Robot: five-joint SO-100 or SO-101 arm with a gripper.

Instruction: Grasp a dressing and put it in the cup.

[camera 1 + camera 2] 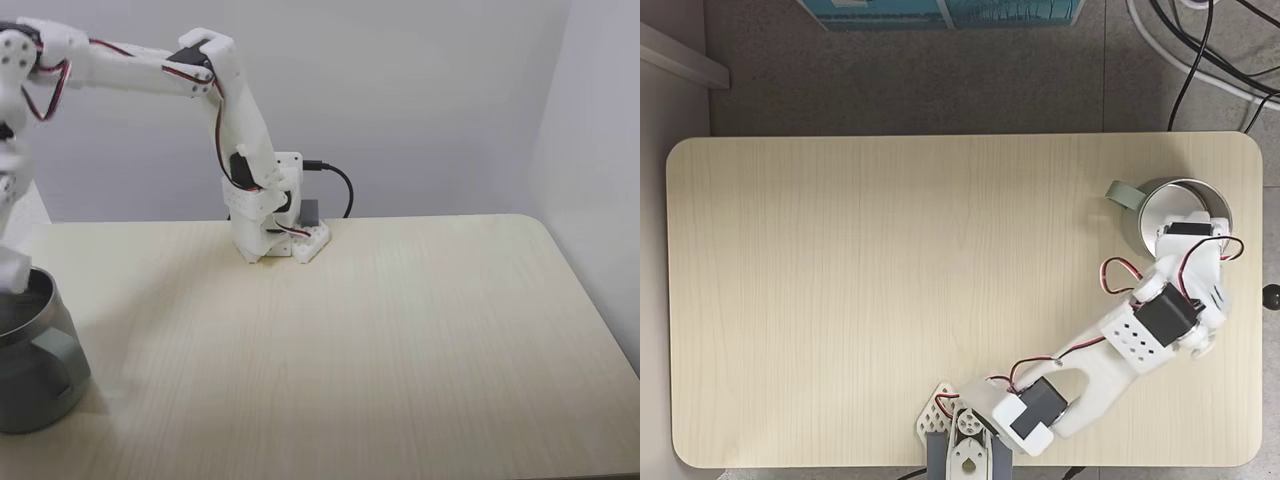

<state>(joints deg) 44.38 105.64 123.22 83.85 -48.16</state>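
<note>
- In a fixed view your landmark, the cup [30, 350], sits at the left table edge. A white lump at its rim may be the dressing [12, 270]; you can't be sure.
- From above, the gripper [1185, 228] hangs over the cup's mouth; whether it's clenched or released, you cannot tell.
- You're likely at the drop: release, then lift clear of the rim.

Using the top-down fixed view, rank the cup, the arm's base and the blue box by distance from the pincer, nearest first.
1. The cup, right side of the table: the pincer hangs over its mouth.
2. The arm's base, at the table's bottom edge, lower left of the pincer.
3. The blue box, on the floor past the table's top edge.
</note>
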